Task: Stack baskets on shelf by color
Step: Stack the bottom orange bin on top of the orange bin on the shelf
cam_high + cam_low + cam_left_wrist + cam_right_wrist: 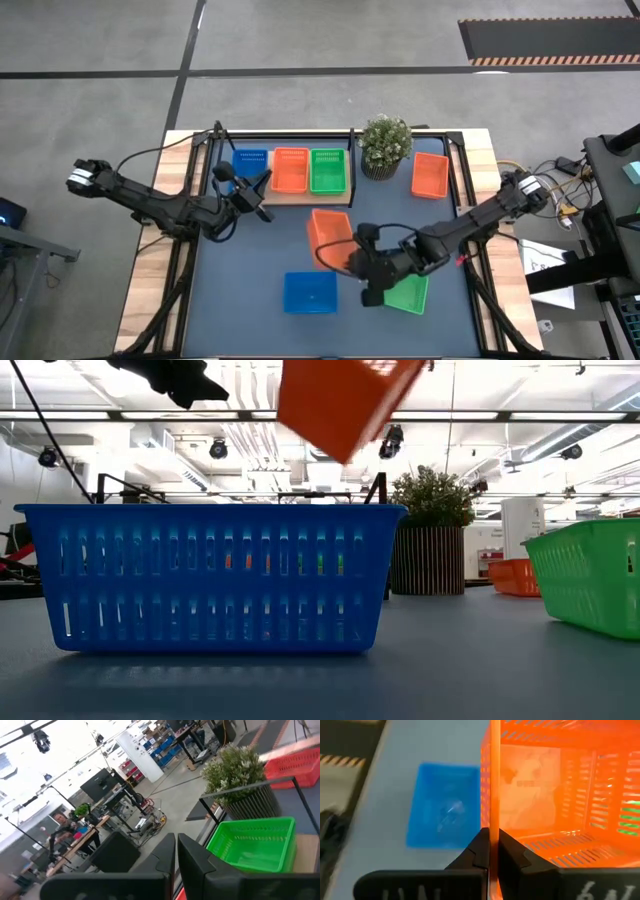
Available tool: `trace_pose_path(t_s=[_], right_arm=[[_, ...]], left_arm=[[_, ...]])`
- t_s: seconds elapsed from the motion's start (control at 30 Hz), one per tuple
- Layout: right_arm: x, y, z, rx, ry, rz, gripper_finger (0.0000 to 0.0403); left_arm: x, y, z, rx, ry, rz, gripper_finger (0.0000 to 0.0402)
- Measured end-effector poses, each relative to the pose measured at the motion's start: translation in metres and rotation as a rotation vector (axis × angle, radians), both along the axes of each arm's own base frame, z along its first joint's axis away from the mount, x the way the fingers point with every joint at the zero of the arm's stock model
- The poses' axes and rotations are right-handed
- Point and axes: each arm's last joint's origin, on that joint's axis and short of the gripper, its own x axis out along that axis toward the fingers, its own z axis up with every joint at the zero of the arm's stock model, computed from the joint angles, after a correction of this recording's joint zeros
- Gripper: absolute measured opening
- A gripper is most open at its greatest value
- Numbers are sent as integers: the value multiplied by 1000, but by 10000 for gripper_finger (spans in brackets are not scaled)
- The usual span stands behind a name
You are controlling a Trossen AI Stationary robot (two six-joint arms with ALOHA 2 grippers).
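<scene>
On the shelf (300, 197) at the far side, a blue basket (250, 161), a red-orange basket (290, 170) and a green basket (327, 170) rest side by side on their bottoms. My right gripper (355, 255) is shut on another red-orange basket (329, 229), held above mid-table. A blue basket (310, 292) and a green basket (408, 294) sit near the table's near edge. One more red-orange basket (430, 175) sits at the far right. My left gripper (258, 192) hovers shut by the shelf's left part, holding nothing. My right gripper pinches the red-orange basket's side wall at its rim (490, 822), one finger inside the basket and one outside. In the low view the basket (345, 400) is lifted clear of the table and tilted.
A potted plant (385, 146) stands at the shelf's right end. The blue basket (210, 575) fills the low view's foreground, with the green one (590, 575) to its right. Bare tabletop (240, 270) lies at the near left.
</scene>
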Motion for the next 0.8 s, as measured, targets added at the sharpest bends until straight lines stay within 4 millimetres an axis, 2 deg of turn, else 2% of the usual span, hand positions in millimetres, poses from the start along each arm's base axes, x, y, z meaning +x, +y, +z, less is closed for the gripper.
trace_pose_path(t_s=[0.2,0.33,0.53,0.8], right_arm=[[10,-16,20,-134,-81,-38,9],[24,-42,28,-169,-130,-70,9],[51,-89,27,-234,-112,-157,9],[103,-145,6,-256,-29,-171,9]], left_arm=[[-5,-2,2,-12,-25,-15,4],[-13,-2,0,-11,-29,-30,4],[-38,3,1,-38,-104,-47,4],[-61,9,-3,-61,-169,-67,4]])
